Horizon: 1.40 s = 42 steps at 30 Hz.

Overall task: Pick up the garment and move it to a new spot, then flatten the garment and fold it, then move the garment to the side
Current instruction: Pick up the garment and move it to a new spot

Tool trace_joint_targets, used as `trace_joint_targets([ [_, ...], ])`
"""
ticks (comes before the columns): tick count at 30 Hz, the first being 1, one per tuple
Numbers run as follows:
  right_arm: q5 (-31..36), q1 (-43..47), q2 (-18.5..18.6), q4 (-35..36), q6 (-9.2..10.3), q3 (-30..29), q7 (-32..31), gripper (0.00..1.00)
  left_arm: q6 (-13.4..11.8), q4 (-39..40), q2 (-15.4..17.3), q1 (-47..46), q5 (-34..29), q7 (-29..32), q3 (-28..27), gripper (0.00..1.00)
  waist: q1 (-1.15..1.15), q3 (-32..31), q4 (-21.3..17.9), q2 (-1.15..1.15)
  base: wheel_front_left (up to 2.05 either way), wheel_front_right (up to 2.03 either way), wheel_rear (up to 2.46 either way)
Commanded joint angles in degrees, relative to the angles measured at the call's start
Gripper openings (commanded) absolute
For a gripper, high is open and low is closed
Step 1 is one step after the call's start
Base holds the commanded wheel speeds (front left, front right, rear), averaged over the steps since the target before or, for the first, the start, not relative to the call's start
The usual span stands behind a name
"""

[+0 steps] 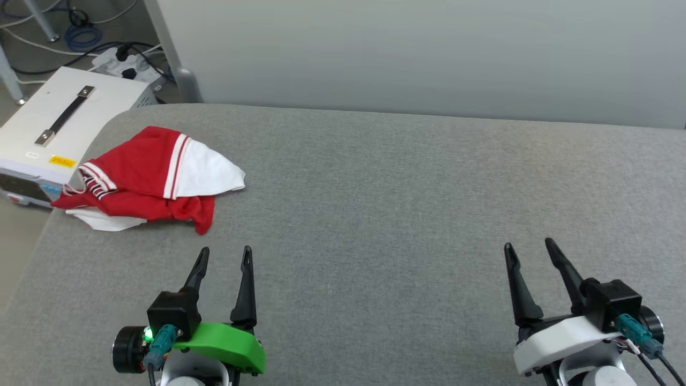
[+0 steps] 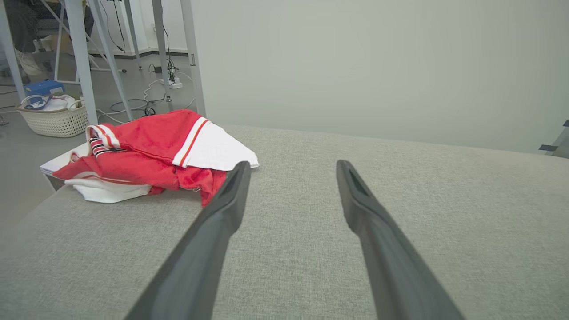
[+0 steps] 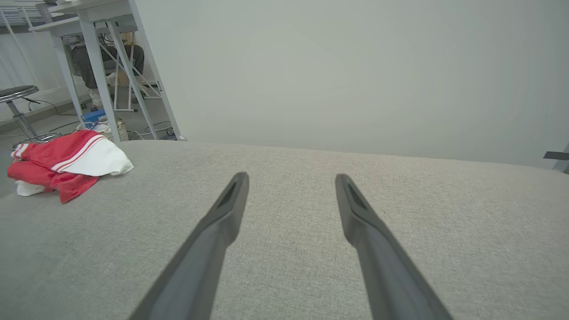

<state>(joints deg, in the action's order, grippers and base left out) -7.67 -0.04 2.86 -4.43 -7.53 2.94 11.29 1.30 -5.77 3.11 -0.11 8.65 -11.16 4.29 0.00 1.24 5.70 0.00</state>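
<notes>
Garment: The red garment (image 1: pixel 147 177) lies crumpled in a heap on the far left part of the grey cloth surface (image 1: pixel 407 214), close to its rounded corner and left edge.
Garment detail: A white sleeve edged with red-and-white stripes spreads over the top of the heap toward the right. A second white patch pokes out from under the heap on its near-left side, and a red corner trails toward the robot. The folds hide any chest print.
Left gripper: The left gripper (image 1: pixel 225 250) hovers low over the near left of the surface, its two dark fingers spread apart and grasping nothing. The garment sits just ahead and to the left, and the head view shows bare cloth between the fingertips and the trailing red corner.
Right gripper: The right gripper (image 1: pixel 528 244) hangs over the near right of the surface, its fingers likewise released and empty, well apart from the garment.
Surroundings: A white box (image 1: pixel 32 134) with a black carry handle and a yellow label stands beside the surface's left edge, just behind the heap. A power strip (image 1: pixel 126 61) and loose cables lie on the floor beyond it, a pale wall panel (image 1: pixel 418 53) rises behind the surface, and the left wrist view shows a woven basket (image 2: pixel 55 122) on the floor.
</notes>
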Motion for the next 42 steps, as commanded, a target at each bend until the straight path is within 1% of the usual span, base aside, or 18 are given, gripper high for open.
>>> trace_joint_targets([
  [1, 0.2, 0.6, 0.0, -0.4, 0.03, 0.5, 0.6, 1.00, 0.2, -0.3, -0.2, -0.2, 0.4, -0.7, 0.0, 1.00, 0.00, 0.3, 2.7, 0.00, 0.00, 0.00, 0.00],
  [17, -1.3, 0.1, 0.0, -2.1, 0.04, 2.6, 2.4, 1.00, 0.1, -1.3, -0.2, 0.0, 1.9, -2.6, 0.5, 1.00, 0.00, 0.7, 15.0, 0.00, 0.00, 0.00, 0.00],
  [20, -1.6, 0.1, 0.0, -2.3, 0.04, 2.9, 2.8, 1.00, 0.8, -1.3, -0.2, 0.0, 2.5, -2.9, 1.0, 1.00, 0.00, 0.6, 16.9, 0.00, 0.00, 0.00, 0.00],
  [21, -1.6, 0.2, 0.0, -2.4, 0.04, 3.0, 2.9, 1.00, 1.8, -1.2, -0.2, 0.0, 2.8, -3.0, 1.7, 1.00, 0.00, 0.6, 17.5, 0.00, 0.00, 0.00, 0.00],
  [23, -1.8, 0.2, 0.0, -2.4, 0.04, 3.0, 3.1, 1.00, 2.8, -1.5, -0.2, 0.1, 1.9, -3.3, 2.7, 1.00, 0.00, 0.5, 18.5, 0.00, 0.00, 0.00, 0.00],
  [26, -1.9, 0.1, 0.0, -2.6, 0.04, 3.2, 3.5, 1.00, 3.2, -1.7, -0.2, 0.3, 1.8, -3.6, 2.9, 1.00, 0.00, 0.5, 19.6, 0.00, 0.00, 0.00, 0.00],
  [28, -2.0, 0.0, 0.0, -2.6, 0.04, 3.4, 3.7, 1.00, 3.2, -1.7, -0.2, 0.5, 1.9, -3.8, 3.0, 1.00, 0.00, 0.5, 20.2, 0.00, 0.00, 0.00, 0.00],
  [33, -1.9, 0.1, 0.0, -2.5, 0.04, 3.8, 3.7, 1.00, 3.1, -1.6, -0.2, 0.6, 1.7, -3.8, 2.6, 1.00, 0.00, 0.6, 20.2, 0.00, 0.00, 0.00, 0.00],
  [35, -1.7, 0.1, 0.0, -2.6, 0.04, 3.9, 3.7, 1.00, 3.0, -1.5, -0.2, 0.6, 1.5, -3.8, 2.4, 1.00, 0.00, 0.8, 20.0, 0.00, 0.00, 0.00, 0.00],
  [37, -1.2, 0.0, 0.0, -2.6, 0.04, 3.9, 3.7, 1.00, 3.1, -1.4, -0.2, 0.5, -0.2, -3.8, 2.6, 1.00, 0.00, 1.1, 19.6, 0.00, 0.00, 0.00, 0.00],
  [42, 0.2, -0.6, 0.0, -1.9, 0.04, 4.3, 3.7, 1.00, 2.8, -1.2, -0.2, -0.1, 0.9, -3.8, 1.9, 1.00, 0.00, 2.9, 18.2, 0.00, 0.00, 0.00, 0.00],
])
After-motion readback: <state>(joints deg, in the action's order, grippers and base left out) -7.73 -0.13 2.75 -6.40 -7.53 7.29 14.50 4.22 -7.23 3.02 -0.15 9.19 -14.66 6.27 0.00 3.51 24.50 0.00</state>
